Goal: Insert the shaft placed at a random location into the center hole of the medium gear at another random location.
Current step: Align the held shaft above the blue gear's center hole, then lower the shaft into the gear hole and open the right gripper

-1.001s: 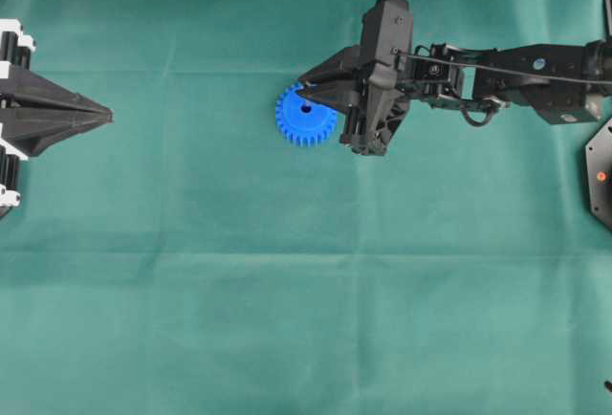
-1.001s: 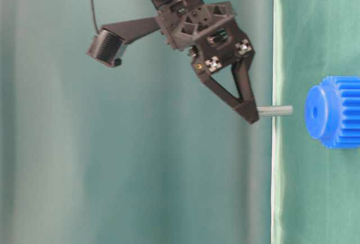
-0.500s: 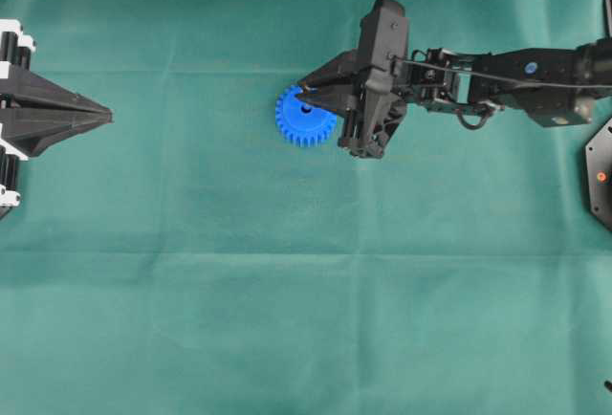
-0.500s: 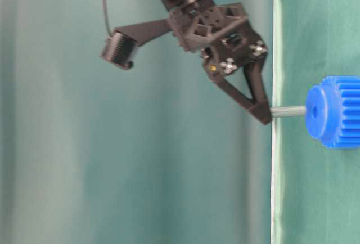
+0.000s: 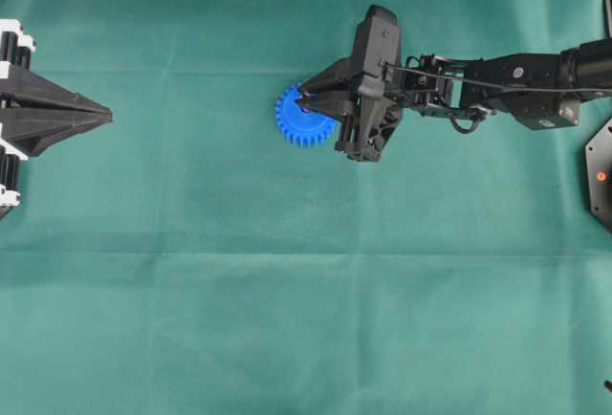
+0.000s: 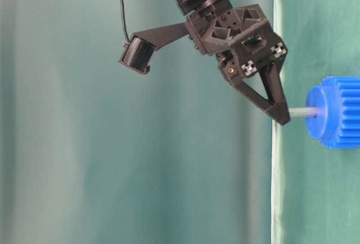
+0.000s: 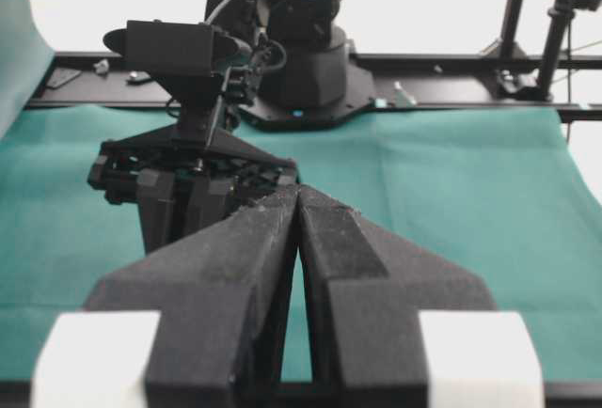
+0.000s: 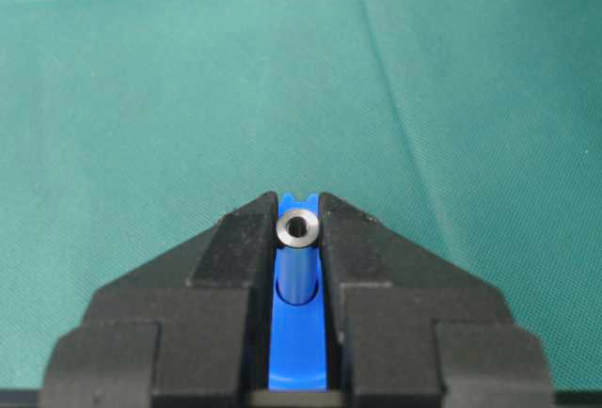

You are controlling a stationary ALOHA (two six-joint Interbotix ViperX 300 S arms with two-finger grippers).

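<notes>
You have one medium gear point(image 5: 304, 119) on the cloth, bright blue and toothed, and it is the only gear in any view. You have one shaft point(image 6: 298, 113), a single silvery pin; the right wrist view shows the same pin end-on point(image 8: 298, 230). Its far end meets the gear's hub, where the one center hole lies, covered from sight. You have two arms, each with one gripper: the right gripper point(image 5: 304, 101), its two fingers clamped on the pin, and the left gripper point(image 5: 107, 115), its two fingers pressed together. One green cloth point(image 5: 306, 319) covers the table
</notes>
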